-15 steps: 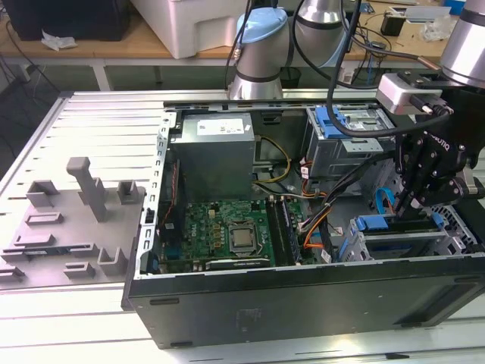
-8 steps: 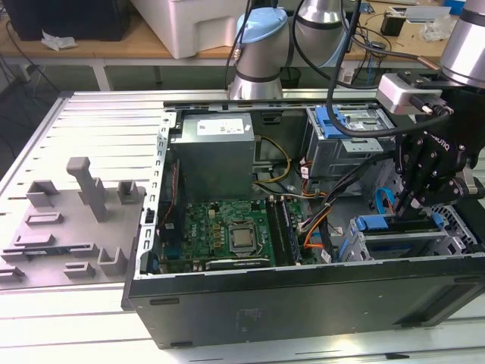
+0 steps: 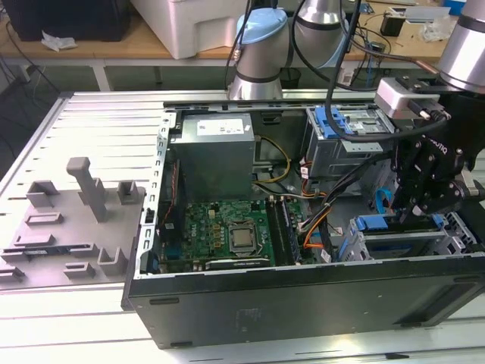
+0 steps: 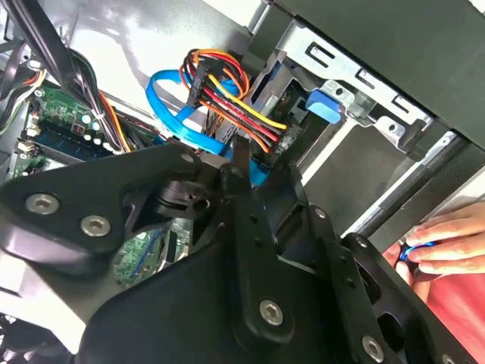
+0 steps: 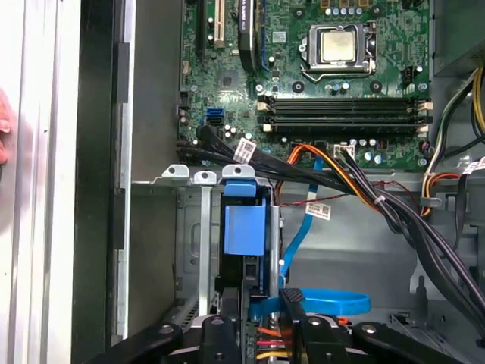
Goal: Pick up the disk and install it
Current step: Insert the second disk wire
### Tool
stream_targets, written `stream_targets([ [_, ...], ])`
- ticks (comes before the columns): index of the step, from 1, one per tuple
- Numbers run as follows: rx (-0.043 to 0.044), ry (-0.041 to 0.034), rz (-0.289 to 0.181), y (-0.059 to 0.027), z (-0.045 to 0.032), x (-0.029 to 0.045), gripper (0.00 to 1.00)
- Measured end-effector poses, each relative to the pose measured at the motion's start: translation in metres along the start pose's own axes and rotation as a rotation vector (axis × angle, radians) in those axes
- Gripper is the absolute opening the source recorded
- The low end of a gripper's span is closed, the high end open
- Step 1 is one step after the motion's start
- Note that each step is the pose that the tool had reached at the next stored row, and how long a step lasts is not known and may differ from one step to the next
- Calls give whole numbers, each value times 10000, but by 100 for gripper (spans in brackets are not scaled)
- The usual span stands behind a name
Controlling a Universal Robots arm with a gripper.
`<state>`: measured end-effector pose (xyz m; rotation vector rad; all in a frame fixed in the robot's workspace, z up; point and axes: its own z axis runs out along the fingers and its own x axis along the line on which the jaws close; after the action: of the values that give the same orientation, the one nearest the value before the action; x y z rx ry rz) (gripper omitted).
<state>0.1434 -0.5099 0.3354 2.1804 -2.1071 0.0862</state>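
1. The computer case lay open on the table.
2. The power box sat in the case, behind the main board.
3. The gripper hung over the drive cage at the exterior view's right.
4. A moulded tray lay at the case's left.

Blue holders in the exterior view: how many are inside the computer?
2. One blue holder tops the far cage; another blue holder sits in the near cage beneath the arm. More may be hidden.
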Motion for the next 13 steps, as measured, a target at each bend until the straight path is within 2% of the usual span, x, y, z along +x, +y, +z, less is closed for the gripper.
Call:
stream_targets([
  [4, 0, 0, 1, 3, -70, 8, 36],
  [8, 0, 0, 1, 10, -240, 24, 36],
  [13, 0, 1, 1, 14, -366, 38, 36],
])
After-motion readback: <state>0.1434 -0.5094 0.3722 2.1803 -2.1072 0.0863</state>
